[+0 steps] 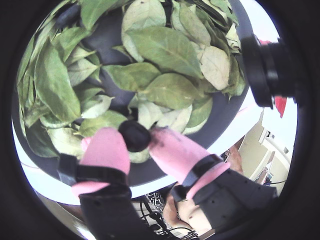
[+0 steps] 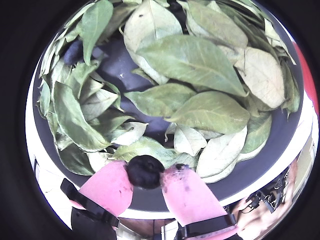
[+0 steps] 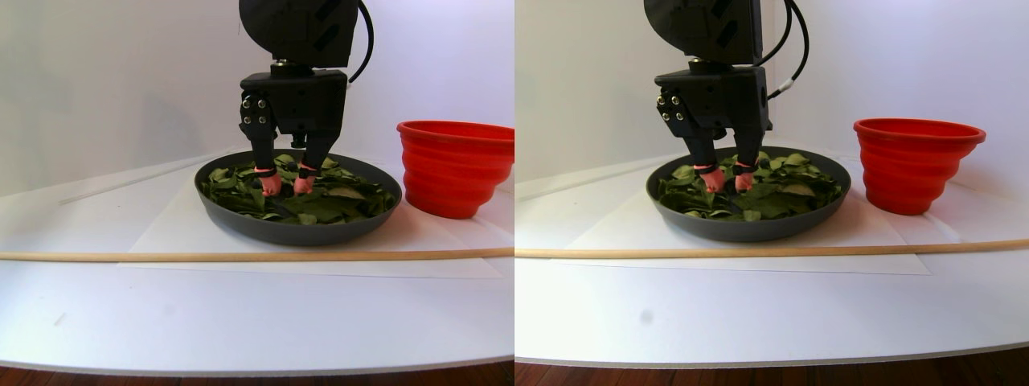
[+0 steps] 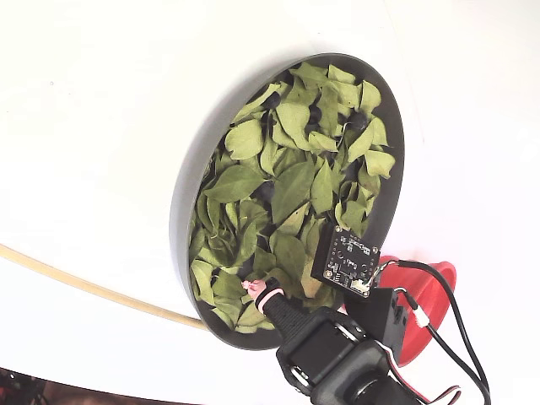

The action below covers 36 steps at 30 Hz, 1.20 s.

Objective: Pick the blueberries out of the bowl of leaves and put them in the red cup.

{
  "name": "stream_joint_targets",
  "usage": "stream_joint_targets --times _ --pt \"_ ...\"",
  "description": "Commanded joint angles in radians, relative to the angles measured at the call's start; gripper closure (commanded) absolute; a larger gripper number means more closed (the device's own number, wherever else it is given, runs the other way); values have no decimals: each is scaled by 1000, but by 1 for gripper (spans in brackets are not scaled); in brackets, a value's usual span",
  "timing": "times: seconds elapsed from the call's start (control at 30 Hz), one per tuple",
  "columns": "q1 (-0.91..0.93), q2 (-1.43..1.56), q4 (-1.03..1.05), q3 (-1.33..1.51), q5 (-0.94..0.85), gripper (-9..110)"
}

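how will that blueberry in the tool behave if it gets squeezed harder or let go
The blueberry is small and round, so it would likely roll if dropped. Pinched between the pink pads of the tool, it probably bruises under harder squeezing.

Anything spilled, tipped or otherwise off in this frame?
Nothing stands out. The leaves all lie inside the bowl, the red cup stands upright beside it, and the gripper has its jaws closed on a blueberry near the bowl's edge.
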Motion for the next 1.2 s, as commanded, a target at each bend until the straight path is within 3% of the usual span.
stream_joint_targets --times 0.0,1.17 --pt "17 103 12 9 -15 91" --pt "135 339 137 -8 -63 91"
